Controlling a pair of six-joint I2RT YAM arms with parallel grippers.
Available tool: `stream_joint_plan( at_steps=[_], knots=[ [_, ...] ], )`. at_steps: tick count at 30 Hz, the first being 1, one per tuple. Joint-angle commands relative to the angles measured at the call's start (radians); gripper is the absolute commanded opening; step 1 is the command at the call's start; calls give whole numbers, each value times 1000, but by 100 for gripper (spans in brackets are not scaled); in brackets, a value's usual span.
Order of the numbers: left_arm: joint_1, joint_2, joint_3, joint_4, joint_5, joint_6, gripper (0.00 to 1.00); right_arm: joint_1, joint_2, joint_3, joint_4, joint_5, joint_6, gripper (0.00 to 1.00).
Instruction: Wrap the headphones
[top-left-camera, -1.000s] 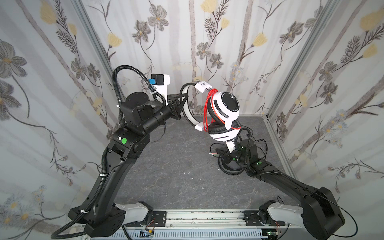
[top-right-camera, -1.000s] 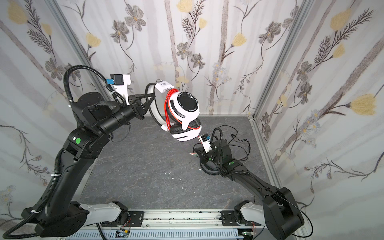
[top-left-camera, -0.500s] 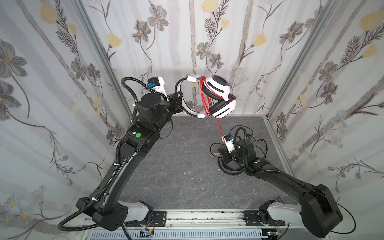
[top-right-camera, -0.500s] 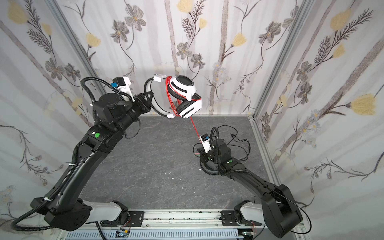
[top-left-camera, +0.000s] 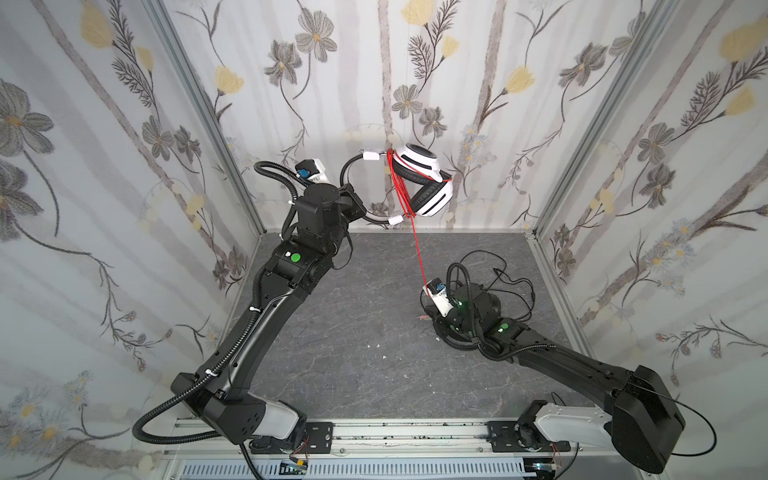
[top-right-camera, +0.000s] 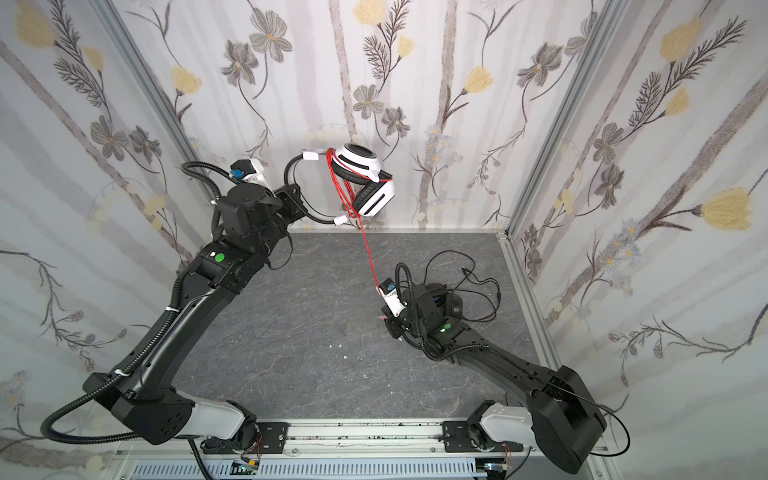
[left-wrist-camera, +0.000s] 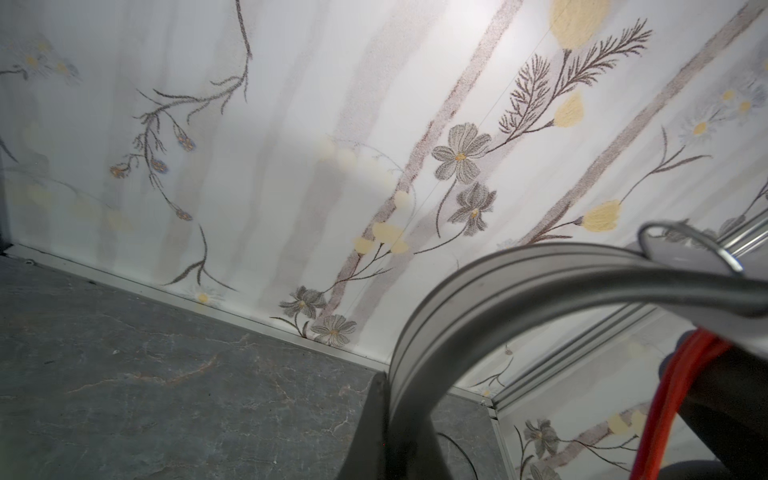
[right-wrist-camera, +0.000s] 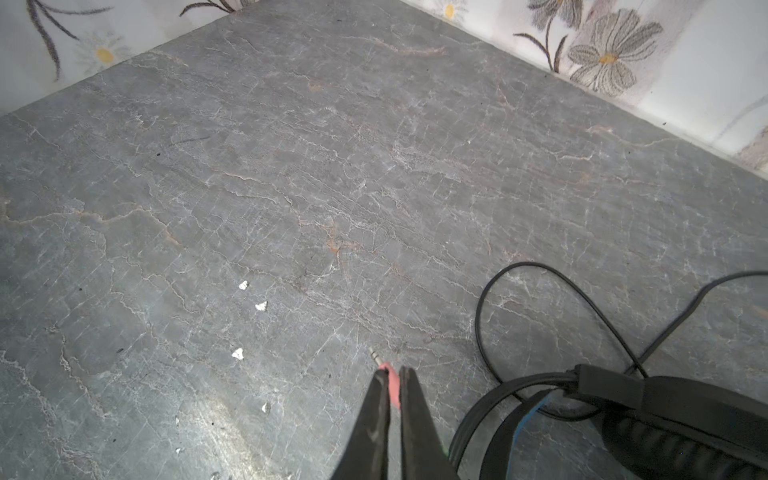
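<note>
Clamps the white headset (top-left-camera: 422, 185) by its band in closed left fingers (top-left-camera: 360, 207), high above the black headset (right-wrist-camera: 665, 419); pinches the red cord (top-left-camera: 418, 249) by its plug (right-wrist-camera: 390, 376) in closed right fingers (right-wrist-camera: 383, 386) beside it (cord taut). Risks plug slipping, wraps loosening.

Grey stone-look table (top-left-camera: 353, 332) carries black headset (right-wrist-camera: 665, 428) and white crumbs (right-wrist-camera: 243, 285).

1. left arm (top-left-camera: 266, 316), right arm (top-left-camera: 573, 365): matte black shells.
2. round green light (top-left-camera: 295, 257) on each arm's upper housing.
3. black corrugated conduit (top-left-camera: 166, 432), lower left of frame, strapped on with white ties (top-left-camera: 254, 310).
4. white base covers (top-left-camera: 282, 417) near the bottom edge.
5. wrist cameras (top-left-camera: 309, 171): white, with a blue insert.
6. right gripper (right-wrist-camera: 394, 376): black tapered fingers.
</note>
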Motion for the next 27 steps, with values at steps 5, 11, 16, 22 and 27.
stream_joint_plan(
  at_steps=[5, 11, 16, 22, 27],
  knots=[
    [3, 67, 5, 76, -204, 199, 0, 77, -50, 62, -103, 87, -56, 0],
    [5, 88, -126, 77, -307, 363, 0, 149, -85, 130, -161, 117, -86, 0],
    [5, 104, -225, 78, -338, 456, 0, 174, -90, 221, -215, 156, -123, 0],
    [-16, 72, -322, 39, -203, 610, 0, 174, -44, 402, -305, 278, -222, 0],
    [-11, 15, -335, -145, 55, 656, 0, 174, 28, 509, -350, 429, -309, 0]
  ],
)
